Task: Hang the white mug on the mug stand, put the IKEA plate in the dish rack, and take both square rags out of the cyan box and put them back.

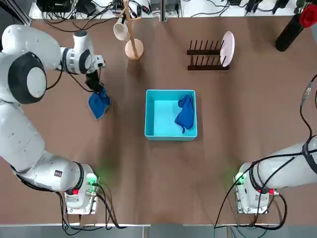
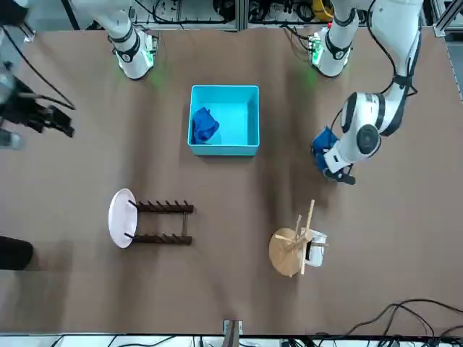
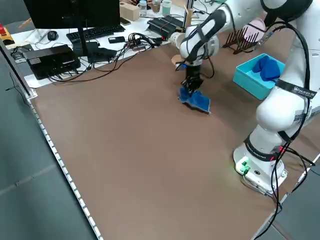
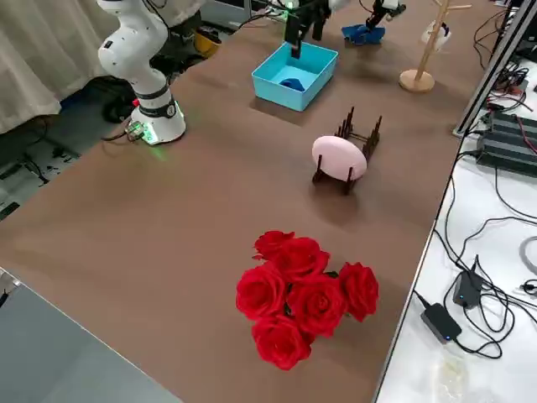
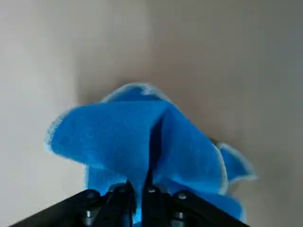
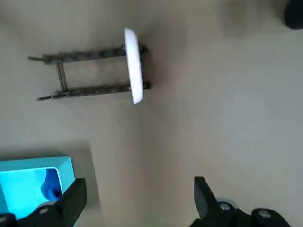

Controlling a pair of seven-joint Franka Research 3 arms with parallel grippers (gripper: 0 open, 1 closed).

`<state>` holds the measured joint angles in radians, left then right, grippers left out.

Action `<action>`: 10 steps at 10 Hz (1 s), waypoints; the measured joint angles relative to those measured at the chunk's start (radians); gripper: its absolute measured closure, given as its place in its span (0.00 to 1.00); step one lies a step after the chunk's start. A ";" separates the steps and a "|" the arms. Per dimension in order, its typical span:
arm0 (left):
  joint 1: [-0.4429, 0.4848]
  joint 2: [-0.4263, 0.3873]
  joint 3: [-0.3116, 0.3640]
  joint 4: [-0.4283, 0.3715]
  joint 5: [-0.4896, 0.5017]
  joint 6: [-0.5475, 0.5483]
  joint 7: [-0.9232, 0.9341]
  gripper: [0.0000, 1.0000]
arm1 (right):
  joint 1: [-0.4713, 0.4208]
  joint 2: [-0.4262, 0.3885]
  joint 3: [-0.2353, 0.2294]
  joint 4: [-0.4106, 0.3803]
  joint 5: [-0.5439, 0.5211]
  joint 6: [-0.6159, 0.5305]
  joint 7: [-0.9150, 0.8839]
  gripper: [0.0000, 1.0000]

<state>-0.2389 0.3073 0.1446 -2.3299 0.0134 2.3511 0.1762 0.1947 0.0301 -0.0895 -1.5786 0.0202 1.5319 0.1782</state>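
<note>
Pinching one blue rag (image 1: 99,103), the left gripper (image 1: 95,88) hangs left of the cyan box (image 1: 171,133); right gripper (image 6: 137,198) spread wide, empty

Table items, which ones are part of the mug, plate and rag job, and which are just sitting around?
Part of the job:
white mug on the mug stand
IKEA plate in the dish rack
cyan box holding one rag
second rag, pinched by the left gripper

Just lying about:
red roses
keyboard
cables
</note>
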 joint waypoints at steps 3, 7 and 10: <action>0.005 0.023 0.302 0.005 0.001 0.007 0.420 0.95 | 0.175 0.003 0.007 -0.074 0.011 0.037 0.126 0.00; 0.036 0.129 0.519 0.156 -0.039 0.012 0.831 0.95 | 0.443 0.012 0.013 -0.319 0.029 0.310 0.501 0.00; 0.034 0.196 0.510 0.232 -0.122 0.011 0.857 0.95 | 0.580 0.025 0.013 -0.489 0.030 0.517 0.695 0.00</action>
<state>-0.2053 0.5030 0.6550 -2.0978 -0.1091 2.3620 1.0336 0.7744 0.0547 -0.0770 -2.0675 0.0504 2.0492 0.8732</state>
